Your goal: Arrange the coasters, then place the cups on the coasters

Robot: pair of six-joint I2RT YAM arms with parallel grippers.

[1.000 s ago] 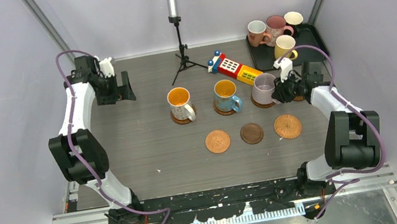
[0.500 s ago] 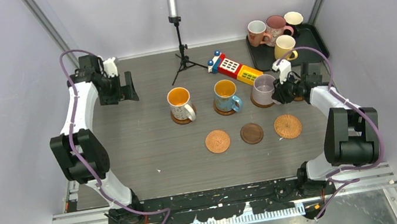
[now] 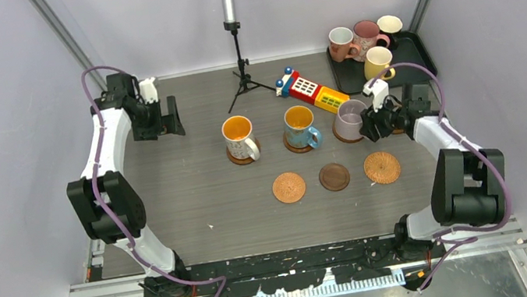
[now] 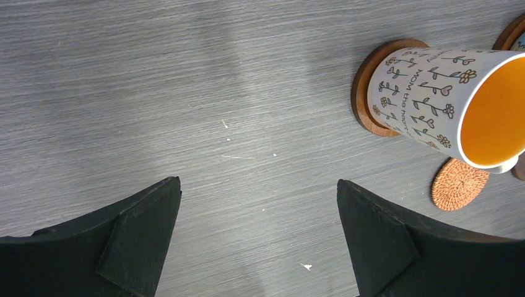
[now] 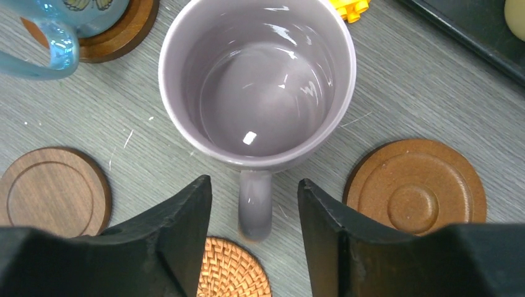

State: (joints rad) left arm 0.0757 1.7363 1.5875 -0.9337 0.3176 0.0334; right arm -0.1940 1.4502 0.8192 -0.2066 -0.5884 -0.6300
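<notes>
Top external view: grey wood-grain table (image 3: 189,199), arm bases at 6 o'clock.
Left gripper (image 3: 170,121): at 10 o'clock of the table, jaws spread wide, nothing between them.
Right gripper (image 5: 254,189): at 3 o'clock, jaws parted, straddling the handle of the lavender-grey ceramic mug (image 5: 257,80), a gap on each side.
Lavender-grey mug position: upright at 2 o'clock, brown coaster rim (image 3: 339,137) showing beneath it.
Back row, toward 9 o'clock: blue mug with orange inside (image 3: 299,126) on round brown wooden coaster (image 5: 127,34); white flower-patterned mug (image 3: 239,136) on matching coaster (image 4: 361,93).
Front row: orange woven coaster (image 3: 289,187), dark wooden coaster (image 3: 335,176), second woven coaster (image 3: 382,167), all uncovered.
Grooved brown coaster (image 5: 416,189): uncovered, beneath the right wrist.
Black rectangular tray (image 3: 413,55): at 1 o'clock, holding pale pink mug (image 3: 341,42), deeper pink mug (image 3: 367,33), yellow mug (image 3: 378,60), black mug with white inside (image 3: 389,24).
</notes>
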